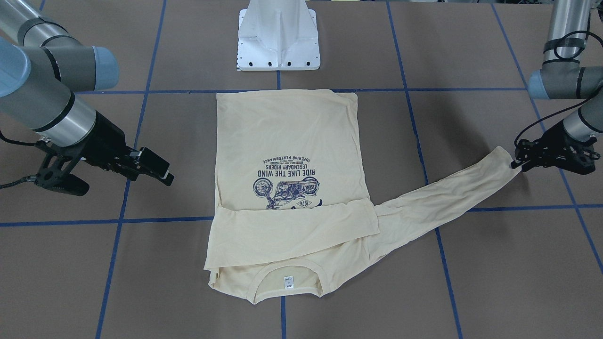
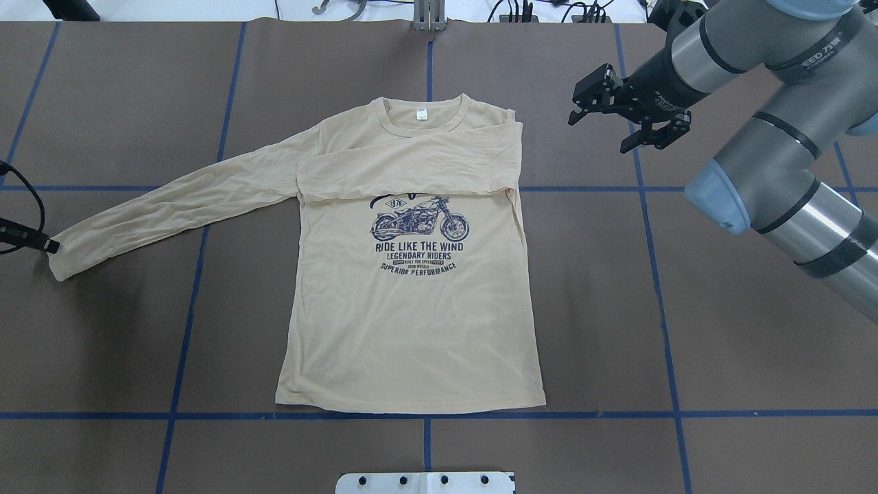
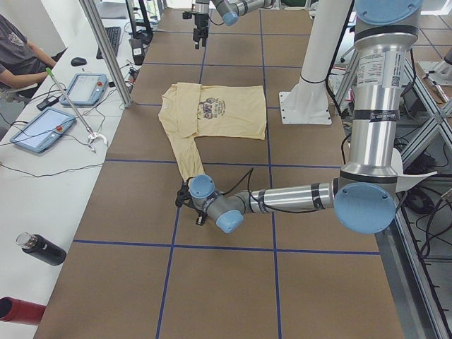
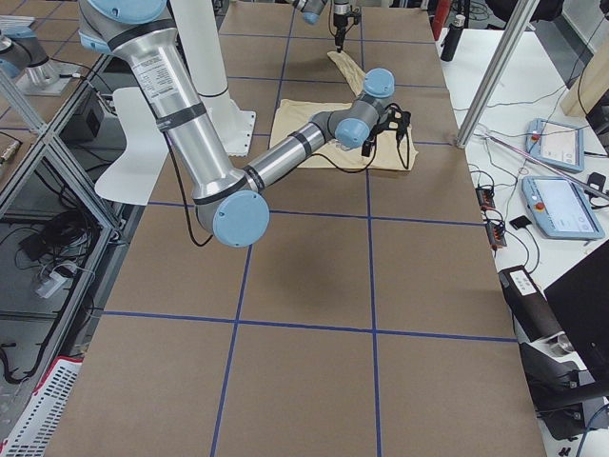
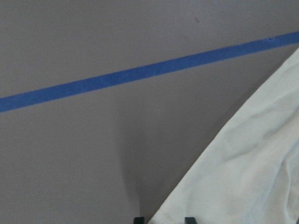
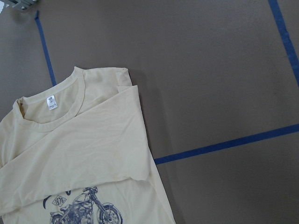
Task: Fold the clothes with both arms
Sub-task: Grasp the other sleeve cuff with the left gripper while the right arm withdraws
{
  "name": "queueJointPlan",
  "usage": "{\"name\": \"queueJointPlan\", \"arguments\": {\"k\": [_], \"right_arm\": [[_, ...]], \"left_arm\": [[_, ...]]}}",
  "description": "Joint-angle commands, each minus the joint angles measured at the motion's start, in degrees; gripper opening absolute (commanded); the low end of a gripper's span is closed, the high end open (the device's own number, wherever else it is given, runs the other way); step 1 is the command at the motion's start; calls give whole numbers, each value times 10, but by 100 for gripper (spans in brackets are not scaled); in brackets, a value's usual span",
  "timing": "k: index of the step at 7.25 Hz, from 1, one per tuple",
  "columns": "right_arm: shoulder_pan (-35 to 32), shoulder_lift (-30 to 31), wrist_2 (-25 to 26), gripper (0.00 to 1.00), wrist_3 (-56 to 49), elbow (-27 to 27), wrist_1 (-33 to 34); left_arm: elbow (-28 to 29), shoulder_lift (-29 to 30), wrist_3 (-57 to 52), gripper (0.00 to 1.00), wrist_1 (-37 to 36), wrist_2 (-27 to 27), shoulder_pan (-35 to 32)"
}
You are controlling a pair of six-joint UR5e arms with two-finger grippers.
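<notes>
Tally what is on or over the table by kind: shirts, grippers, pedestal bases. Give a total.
T-shirt: 1
Grippers: 2, the left gripper and the right gripper
White pedestal base: 1
Total: 4

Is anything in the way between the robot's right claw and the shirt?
No, nothing visible. Only bare brown table lies between the open right gripper and the shirt.

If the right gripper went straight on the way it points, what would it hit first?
Likely the bare table just beside the shirt's folded shoulder; the right gripper tilts down toward that spot. Depth is unclear, so it might catch the shirt's edge instead.
</notes>
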State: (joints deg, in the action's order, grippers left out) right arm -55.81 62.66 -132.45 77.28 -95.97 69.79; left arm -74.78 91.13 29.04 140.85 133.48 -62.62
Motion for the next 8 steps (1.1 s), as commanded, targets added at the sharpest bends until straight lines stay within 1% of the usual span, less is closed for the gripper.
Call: {"name": "queueJointPlan", "arguments": {"k": [1, 3, 4, 5, 6, 7, 8], "right_arm": [[0, 0, 0, 99, 0, 0, 0], [-1, 1, 0, 99, 1, -4, 0], [-2, 11, -1, 99, 1, -14, 0], [-6, 39, -4, 99, 0, -37, -2], [-12, 58, -4, 99, -1, -46, -3], [-13, 76, -1, 99, -12, -46, -4], [-21, 98, -2, 99, -55, -45, -5]], "left_arm": [[2, 0, -1, 0, 0, 0, 0], [-7, -1, 1, 0, 4, 2, 0], [-46, -1, 11, 0, -7, 33, 0], [-81, 1, 98, 0, -6, 55, 0], [-118, 30, 209, 0, -7, 52, 0], [-136, 73, 316, 0, -7, 51, 1], [-135, 132, 412, 0, -7, 51, 28]]}}
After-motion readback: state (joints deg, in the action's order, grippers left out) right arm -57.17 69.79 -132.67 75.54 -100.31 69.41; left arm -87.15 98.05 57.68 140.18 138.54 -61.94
